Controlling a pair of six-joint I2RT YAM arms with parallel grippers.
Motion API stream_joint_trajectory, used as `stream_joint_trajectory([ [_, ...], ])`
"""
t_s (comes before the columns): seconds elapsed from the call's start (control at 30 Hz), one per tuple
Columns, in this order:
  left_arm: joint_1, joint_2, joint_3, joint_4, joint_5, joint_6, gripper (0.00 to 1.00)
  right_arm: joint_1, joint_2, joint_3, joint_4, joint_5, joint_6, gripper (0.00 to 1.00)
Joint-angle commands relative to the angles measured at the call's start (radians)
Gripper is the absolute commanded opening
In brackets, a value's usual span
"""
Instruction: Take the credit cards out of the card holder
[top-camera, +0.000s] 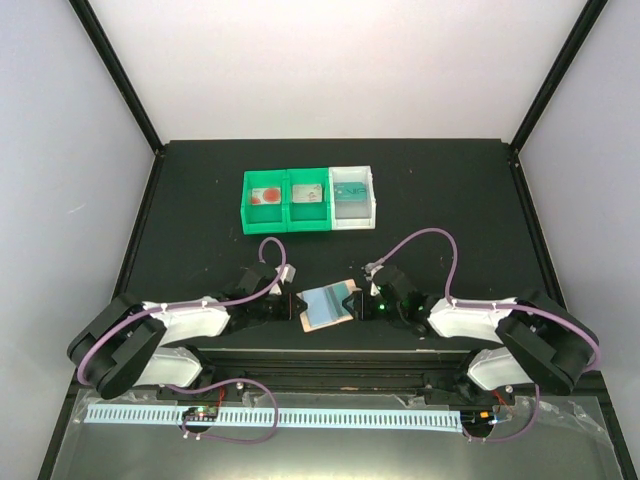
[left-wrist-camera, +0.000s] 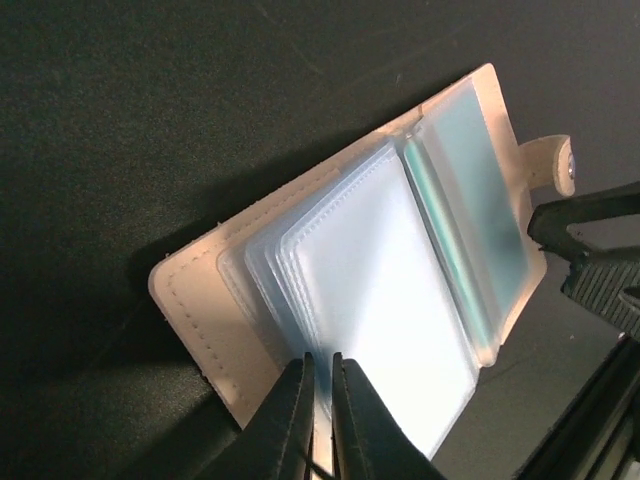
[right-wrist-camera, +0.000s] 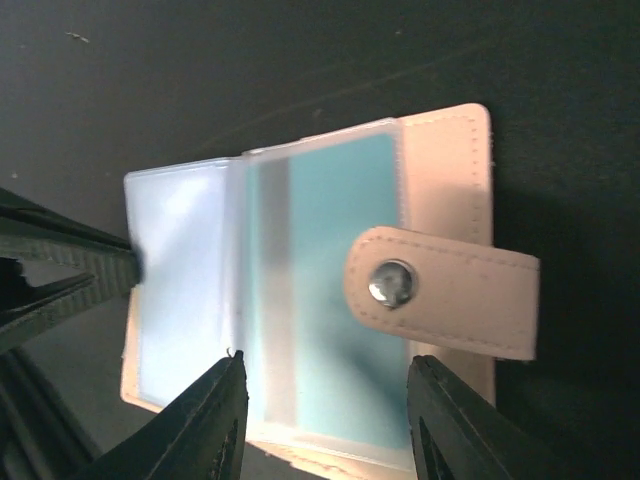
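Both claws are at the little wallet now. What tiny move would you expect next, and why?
Probably the right gripper should close on the teal card and draw it from its sleeve. The left gripper pinches the clear sleeves of the card holder, pinning it, while the right jaws stand open over that card. Other cards lie in the bins.

The card holder (right-wrist-camera: 445, 150) is seen in tan, leather-like material, matt and stitched at the edges, with a shiny metal snap stud (right-wrist-camera: 391, 282) picked out on its tab. Its clear plastic sleeves (left-wrist-camera: 370, 290) are caught glossy and glaring under the light, and a smooth teal credit card (right-wrist-camera: 340, 230) is shown through one, slightly frosted. The table (left-wrist-camera: 200, 100) is rendered matt black and faintly rough, while at the far side the green bins (top-camera: 285, 225) and white bin (top-camera: 355, 222) are seen in smooth, slightly glossy plastic.
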Motion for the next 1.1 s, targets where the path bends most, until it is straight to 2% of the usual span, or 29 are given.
stream_joint_trajectory([
  [0.0, -0.007, -0.016, -0.003, -0.009, -0.027, 0.004, 0.04, -0.006, 0.014, 0.023, -0.047, 0.077, -0.053, 0.44],
  [0.07, -0.007, -0.009, -0.003, -0.006, -0.027, 0.005, 0.02, -0.006, 0.037, 0.026, -0.039, 0.078, -0.055, 0.45],
  [0.33, -0.007, 0.026, -0.005, 0.012, -0.023, 0.007, 0.02, -0.006, 0.104, 0.036, 0.010, 0.043, -0.053, 0.47],
  [0.63, -0.008, 0.042, -0.006, 0.022, -0.028, 0.007, 0.02, -0.005, 0.089, 0.023, 0.091, -0.063, -0.007, 0.48],
  [1.07, -0.007, 0.034, -0.008, 0.006, -0.042, 0.012, 0.02, -0.006, 0.049, 0.014, 0.143, -0.113, 0.030, 0.48],
])
